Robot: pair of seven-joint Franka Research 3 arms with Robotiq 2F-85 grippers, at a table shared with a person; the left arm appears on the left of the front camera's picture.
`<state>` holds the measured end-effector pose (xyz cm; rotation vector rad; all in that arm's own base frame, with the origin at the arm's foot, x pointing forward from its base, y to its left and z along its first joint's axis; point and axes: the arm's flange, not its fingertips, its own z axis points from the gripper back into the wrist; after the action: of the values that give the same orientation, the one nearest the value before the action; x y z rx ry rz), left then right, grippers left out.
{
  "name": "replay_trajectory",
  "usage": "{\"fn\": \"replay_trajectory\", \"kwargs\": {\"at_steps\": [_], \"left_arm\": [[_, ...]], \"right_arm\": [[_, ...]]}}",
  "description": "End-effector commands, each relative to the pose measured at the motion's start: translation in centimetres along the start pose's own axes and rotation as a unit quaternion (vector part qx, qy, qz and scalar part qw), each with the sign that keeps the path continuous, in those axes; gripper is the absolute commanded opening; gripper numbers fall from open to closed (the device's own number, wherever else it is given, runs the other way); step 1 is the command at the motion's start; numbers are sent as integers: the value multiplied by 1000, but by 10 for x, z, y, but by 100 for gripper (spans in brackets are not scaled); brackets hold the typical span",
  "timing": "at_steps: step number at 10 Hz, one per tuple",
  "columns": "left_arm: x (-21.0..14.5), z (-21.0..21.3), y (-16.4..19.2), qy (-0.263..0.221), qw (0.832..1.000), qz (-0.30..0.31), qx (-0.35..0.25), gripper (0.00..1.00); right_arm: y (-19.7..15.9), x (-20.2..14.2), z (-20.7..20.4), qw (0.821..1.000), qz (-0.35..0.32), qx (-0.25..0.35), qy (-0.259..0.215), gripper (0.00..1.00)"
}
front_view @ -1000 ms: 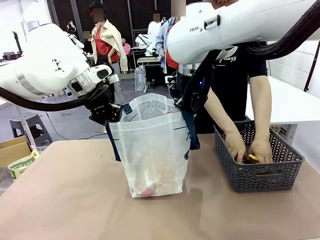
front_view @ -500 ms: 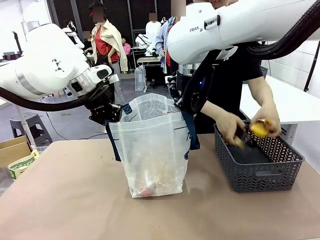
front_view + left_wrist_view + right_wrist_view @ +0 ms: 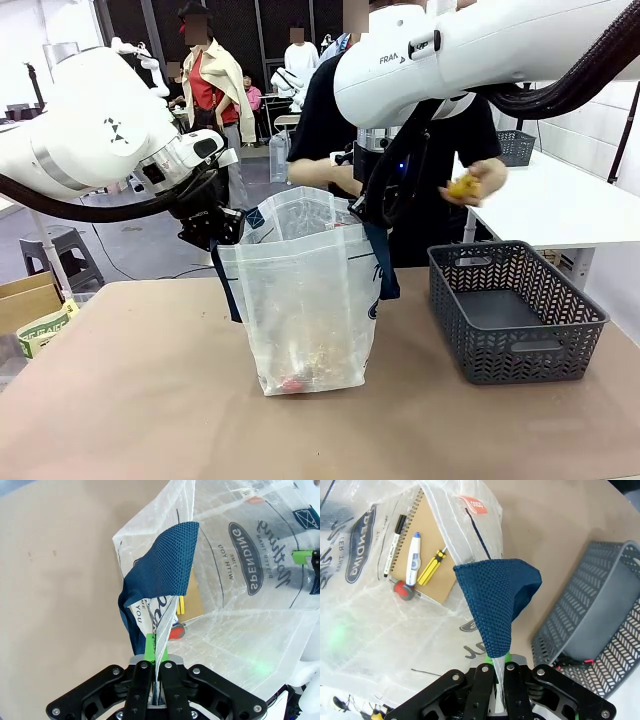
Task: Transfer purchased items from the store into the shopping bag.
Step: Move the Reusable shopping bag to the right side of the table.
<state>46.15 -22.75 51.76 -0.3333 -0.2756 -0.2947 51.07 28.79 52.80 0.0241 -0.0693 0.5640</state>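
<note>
**Front view**
- Shopping bag [image 3: 305,300]: stands upright on the table [image 3: 120,400], its mouth stretched wide between my two arms. It is left of the grey lattice basket [image 3: 515,325] and apart from it.
- Left gripper [image 3: 215,225]: pinching the bag's left rim.
- Right gripper [image 3: 370,210]: at the right rim, largely behind my own arm, so I cannot tell its grip from here.
- Purchased items [image 3: 300,375]: dim red and tan shapes at the bag's bottom.
- Person's hand [image 3: 483,175]: raised above the basket's far side, holding something yellow [image 3: 460,187].

**Left wrist view**
- Left gripper: my fingers are closed tight, with the bag's film clamped between the green pads.
- Navy handle [image 3: 160,575]: folds up just above my fingertips.
- Oval logo [image 3: 252,560]: shows on the far wall.

**Right wrist view**
- Right gripper: closed hard on the opposite rim, below that side's handle.
- Bag contents: a tan spiral notebook [image 3: 420,555] lies on the bottom. On it are a marker [image 3: 394,545], a white blue-capped pen [image 3: 414,560] and a yellow screwdriver [image 3: 432,566].
- Basket: just beside the bag.
</note>
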Motion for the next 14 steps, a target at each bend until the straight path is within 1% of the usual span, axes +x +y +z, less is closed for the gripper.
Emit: {"fn": "replay_trajectory", "kwargs": {"at_steps": [1,14], "left_arm": [[-1,-1,0,1,1000,0,0,0],[-1,-1,0,1,1000,0,0,0]], "right_arm": [[0,0,0,1000,0,0,-1,0],[0,0,0,1000,0,0,-1,0]]}}
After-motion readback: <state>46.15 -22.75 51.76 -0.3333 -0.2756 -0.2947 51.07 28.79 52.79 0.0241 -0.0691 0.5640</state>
